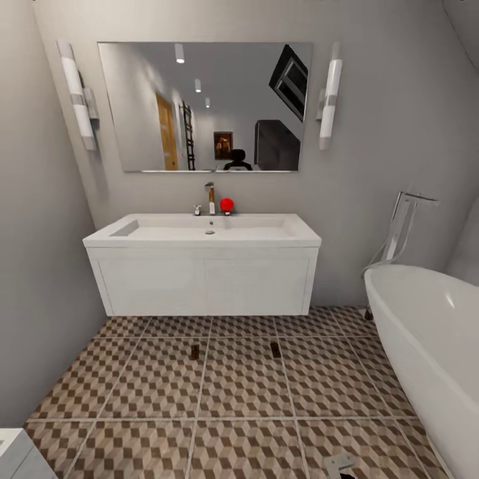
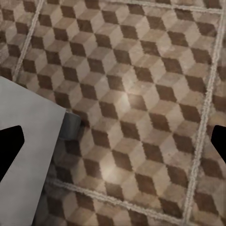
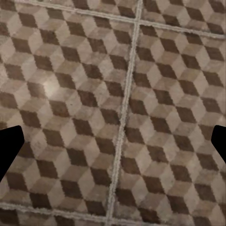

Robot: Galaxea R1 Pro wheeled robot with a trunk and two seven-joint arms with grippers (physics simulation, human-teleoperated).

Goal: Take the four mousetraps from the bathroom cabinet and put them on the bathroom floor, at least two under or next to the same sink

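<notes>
Head view faced the white sink (image 1: 203, 229) on its wall-hung vanity (image 1: 203, 279), mirror (image 1: 206, 106) above, bathtub (image 1: 432, 339) off to the right. Two small dark items lay on the bathroom floor (image 1: 239, 399) just in front of the vanity: one (image 1: 194, 351) left of centre, one (image 1: 275, 349) right of centre. Judged these to be mousetraps, too small to confirm wire or red spot. If so, their spot made sense: directly next to the sink, on the patterned tile, which would cover the "two by the same sink" clause. That left two traps to fetch; the cabinet wasn't in sight.

A red ball-like object (image 1: 226, 204) sat on the sink ledge beside the faucet (image 1: 210, 198). Not part of the task.

Left end effector (image 2: 113, 141): fingertips spread wide at the frame edges, nothing between them, bare tile below and a grey slab (image 2: 23, 141) at one side, likely a furniture corner, couldn't tell. Right end effector (image 3: 113, 141): same, fingers wide apart, empty, over tile and grout lines. Both pointed down at the floor, apparently a carry-nothing travel pose.

A grey part (image 1: 339, 464) showed at the bottom edge of the head view, probably an arm; unclear.

No brand, label or readable writing anywhere.
</notes>
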